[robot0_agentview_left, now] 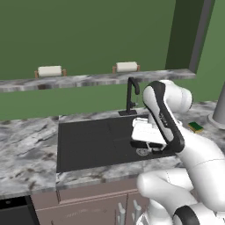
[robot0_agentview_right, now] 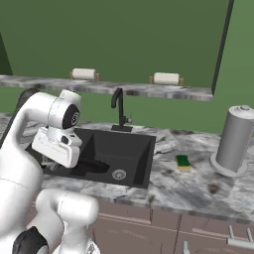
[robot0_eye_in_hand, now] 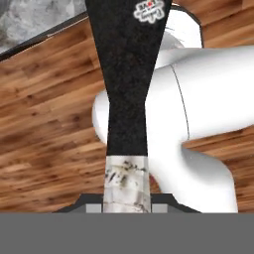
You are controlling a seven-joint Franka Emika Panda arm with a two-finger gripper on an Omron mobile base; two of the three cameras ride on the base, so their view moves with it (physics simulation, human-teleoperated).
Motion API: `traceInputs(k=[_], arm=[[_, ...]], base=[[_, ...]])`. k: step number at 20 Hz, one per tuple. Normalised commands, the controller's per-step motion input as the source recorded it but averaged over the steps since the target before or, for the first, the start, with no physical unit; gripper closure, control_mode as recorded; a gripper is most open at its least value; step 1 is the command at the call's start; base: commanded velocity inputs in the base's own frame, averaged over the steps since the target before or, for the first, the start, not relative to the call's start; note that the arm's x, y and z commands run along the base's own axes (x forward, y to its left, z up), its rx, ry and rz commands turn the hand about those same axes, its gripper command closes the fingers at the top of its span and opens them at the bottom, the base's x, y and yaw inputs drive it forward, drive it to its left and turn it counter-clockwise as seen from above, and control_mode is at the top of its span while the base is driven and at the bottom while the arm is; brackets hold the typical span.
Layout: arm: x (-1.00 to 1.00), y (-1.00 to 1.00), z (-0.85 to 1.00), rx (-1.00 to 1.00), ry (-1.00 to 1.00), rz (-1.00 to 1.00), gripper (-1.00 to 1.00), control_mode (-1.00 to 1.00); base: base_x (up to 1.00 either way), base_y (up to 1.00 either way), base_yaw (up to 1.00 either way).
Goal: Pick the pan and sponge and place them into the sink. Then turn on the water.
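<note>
Green wall [robot0_agentview_left: 88,30] is filling the back of the room, and a grey marbled ledge [robot0_agentview_left: 88,80] is running across it, carrying two white rolls [robot0_agentview_left: 49,71] well apart from each other. Below it, the grey marbled counter [robot0_agentview_left: 26,145] is stretching from side to side over brown cabinet fronts [robot0_agentview_right: 173,228]. Wooden floor [robot0_eye_in_hand: 44,114] is showing in the hand view.

The sink [robot0_agentview_left: 88,140] is sitting in the middle of the counter, its black basin reaching close to the front edge, with the silver drain [robot0_agentview_right: 118,174] lying near its front right corner. The black faucet [robot0_agentview_left: 131,99] is standing at the sink's back rim, with no stream coming from it.

A grey cylinder [robot0_agentview_right: 234,139] is standing upright near the counter's right end. The pan [robot0_eye_in_hand: 126,74] is showing as a long black handle running straight away from the pincer [robot0_eye_in_hand: 126,207], which is gripping it with both tips closed against its sides, above the sink's front right part. The sponge [robot0_agentview_right: 182,161] is lying flat on the counter just beside the sink's right rim, green side up.
</note>
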Motion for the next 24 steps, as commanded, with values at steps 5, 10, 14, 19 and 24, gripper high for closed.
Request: traceInputs(k=[5,10,14,19,24], arm=[[0.00,-0.70,0.00,0.06,0.00,-0.16,1.00,-1.00],[0.28,-0.23,-0.09,0.03,-0.01,-0.05,1.00,-1.00],[0.44,0.00,-0.01,0.00,-0.09,0.00,1.00,-1.00],[0.38,0.00,-0.01,0.01,-0.10,0.00,1.00,-1.00],[0.33,-0.01,-0.32,0.00,-0.01,0.00,1.00,-1.00]], base=[[0.00,0.00,0.00],[0.00,0.00,0.00],[0.00,0.00,0.00],[0.00,0.00,0.00],[0.00,0.00,0.00]])
